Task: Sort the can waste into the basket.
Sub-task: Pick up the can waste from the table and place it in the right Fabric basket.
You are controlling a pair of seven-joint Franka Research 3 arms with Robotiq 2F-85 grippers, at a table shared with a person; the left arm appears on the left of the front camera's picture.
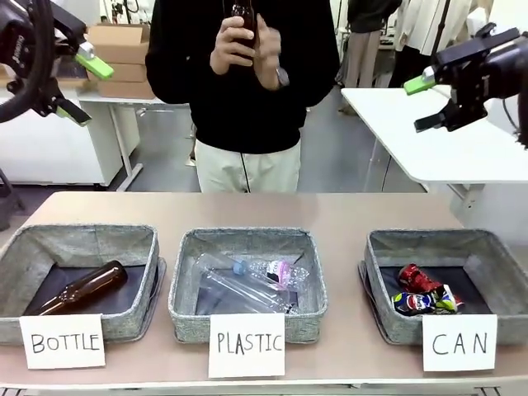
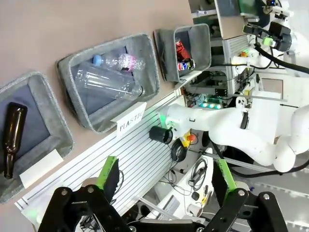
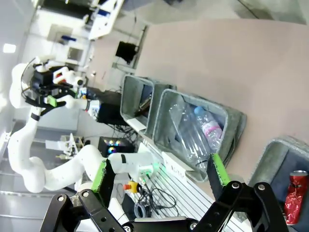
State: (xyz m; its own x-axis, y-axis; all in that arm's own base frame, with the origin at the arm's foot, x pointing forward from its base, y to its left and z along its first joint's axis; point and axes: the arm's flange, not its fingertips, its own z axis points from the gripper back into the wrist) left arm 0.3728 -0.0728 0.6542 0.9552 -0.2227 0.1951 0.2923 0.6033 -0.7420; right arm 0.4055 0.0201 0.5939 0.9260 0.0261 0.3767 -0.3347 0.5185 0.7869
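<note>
The basket [image 1: 429,238] signed "CAN" stands at the table's front right. Inside lie a red can [image 1: 417,278] and a crushed silvery can [image 1: 425,302] with blue, red and white print, side by side. My left gripper [image 1: 87,87] hangs open high at the far left, nothing between its fingers. My right gripper [image 1: 422,103] is open and raised at the far right, well above the basket. In the left wrist view, the open left gripper [image 2: 166,176] looks down on the basket [image 2: 200,38] and both cans [image 2: 182,55]. Beyond the open right gripper [image 3: 160,173] are the basket [image 3: 273,147] and the red can [image 3: 294,195].
A "BOTTLE" basket [image 1: 82,235] at the left holds a brown glass bottle [image 1: 82,289]. The "PLASTIC" basket [image 1: 247,238] in the middle holds clear bottles [image 1: 256,280]. A person stands across the table holding a brown bottle [image 1: 242,21] at chest height. The table's far half [image 1: 247,210] is bare.
</note>
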